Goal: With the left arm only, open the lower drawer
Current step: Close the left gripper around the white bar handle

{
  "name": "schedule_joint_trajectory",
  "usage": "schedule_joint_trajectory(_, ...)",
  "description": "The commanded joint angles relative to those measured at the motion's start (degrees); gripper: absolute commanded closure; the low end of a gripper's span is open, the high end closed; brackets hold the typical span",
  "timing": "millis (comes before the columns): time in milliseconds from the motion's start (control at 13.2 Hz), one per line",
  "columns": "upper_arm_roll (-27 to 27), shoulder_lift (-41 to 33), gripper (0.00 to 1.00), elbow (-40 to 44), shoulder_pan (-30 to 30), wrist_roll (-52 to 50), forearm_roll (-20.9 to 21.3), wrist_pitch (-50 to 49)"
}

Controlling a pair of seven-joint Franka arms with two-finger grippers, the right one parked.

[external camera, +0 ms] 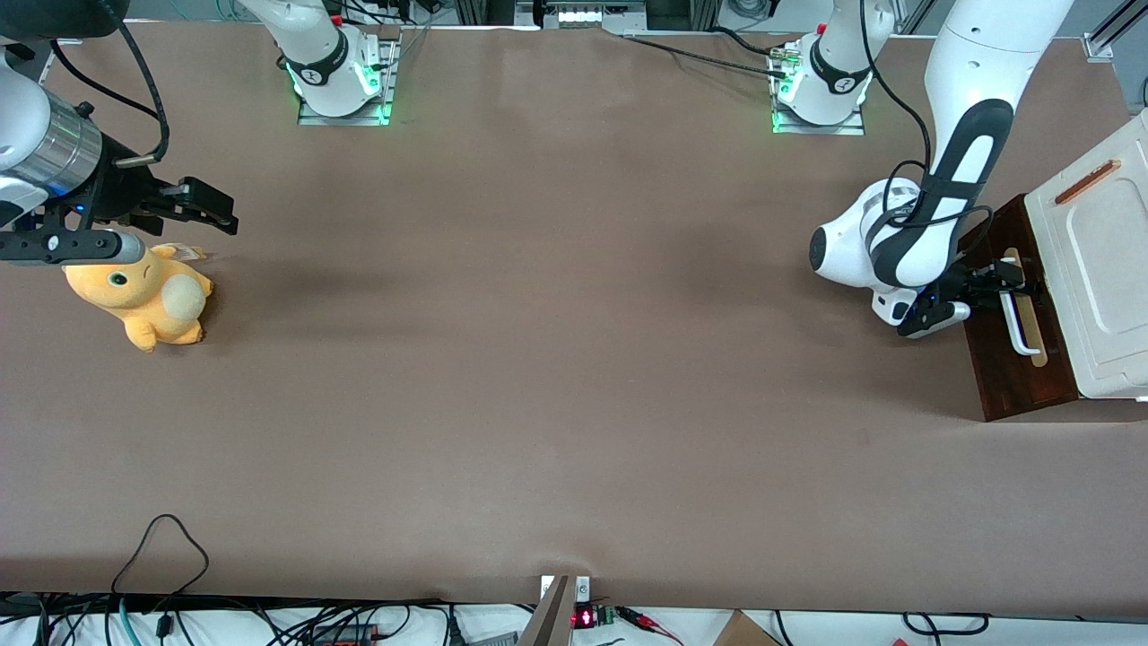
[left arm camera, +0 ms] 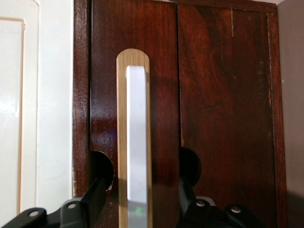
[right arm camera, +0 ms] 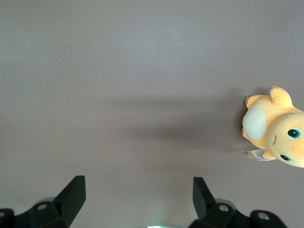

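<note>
The lower drawer [external camera: 1004, 368] is a dark reddish-brown wooden front with a white bar handle [external camera: 1021, 327] on a pale tan strip, at the working arm's end of the table. The left arm [external camera: 951, 179] reaches down to it. Its black gripper [external camera: 1006, 278] is at the end of the handle farther from the front camera. In the left wrist view the gripper [left arm camera: 142, 186] is open, with one of the fingers [left arm camera: 95, 194] on each side of the white handle [left arm camera: 136, 142], not pressing on it. The drawer front [left arm camera: 161, 85] fills that view.
The cream-white cabinet top [external camera: 1108, 269] with a copper strip [external camera: 1087, 182] lies beside the drawer front, and shows in the left wrist view [left arm camera: 52, 118]. An orange plush toy [external camera: 143, 296] lies toward the parked arm's end of the brown table [external camera: 538, 359].
</note>
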Motion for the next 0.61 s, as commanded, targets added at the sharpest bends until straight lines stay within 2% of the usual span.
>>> schedule_joint_trajectory(0, 0.37, -0.65, 0.46, -0.21, -0.40, 1.55, 1.17, -0.64)
schedule_joint_trajectory(227, 0.28, -0.65, 0.61, -0.21, -0.40, 1.55, 1.17, -0.55)
schedule_joint_trajectory(303, 0.28, -0.65, 0.63, -0.21, -0.40, 1.55, 1.17, -0.55)
schedule_joint_trajectory(530, 0.28, -0.65, 0.89, -0.21, -0.40, 1.55, 1.17, -0.55)
